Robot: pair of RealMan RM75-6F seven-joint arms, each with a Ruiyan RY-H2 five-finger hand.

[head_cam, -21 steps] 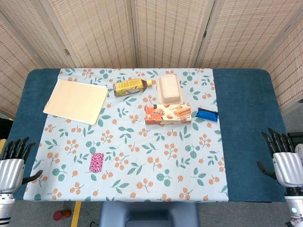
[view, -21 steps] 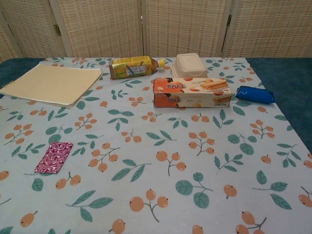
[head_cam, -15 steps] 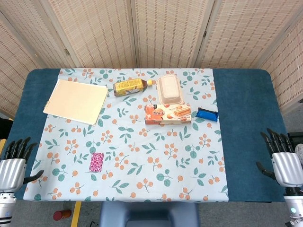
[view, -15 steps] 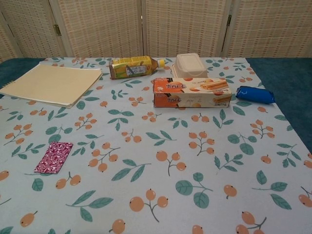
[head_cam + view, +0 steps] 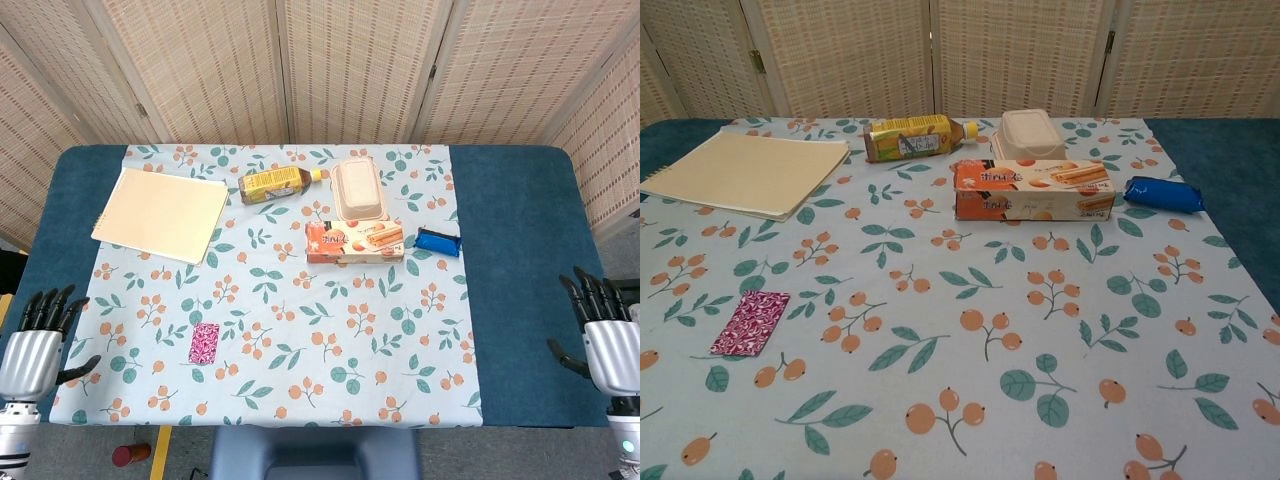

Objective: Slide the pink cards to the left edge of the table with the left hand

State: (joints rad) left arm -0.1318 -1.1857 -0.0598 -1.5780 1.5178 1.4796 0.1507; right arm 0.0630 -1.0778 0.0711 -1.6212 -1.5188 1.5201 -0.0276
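Note:
The pink cards (image 5: 204, 343) lie flat on the floral cloth near the table's front left; the chest view shows the pink cards (image 5: 751, 323) at its left side. My left hand (image 5: 40, 342) hovers at the table's front left corner, fingers apart and empty, well to the left of the cards. At the front right edge my right hand (image 5: 605, 337) is likewise spread and holds nothing. Neither hand appears in the chest view.
A beige notebook (image 5: 162, 213) lies at the back left. A yellow bottle (image 5: 274, 183) lies on its side beside a white container (image 5: 359, 189). A biscuit box (image 5: 355, 241) and a blue packet (image 5: 437, 242) sit right of centre. Blue table (image 5: 520, 260) strips flank the cloth.
My left hand has shifted slightly right and forward toward the cloth. My right hand has drifted a little up. The cards have not moved.

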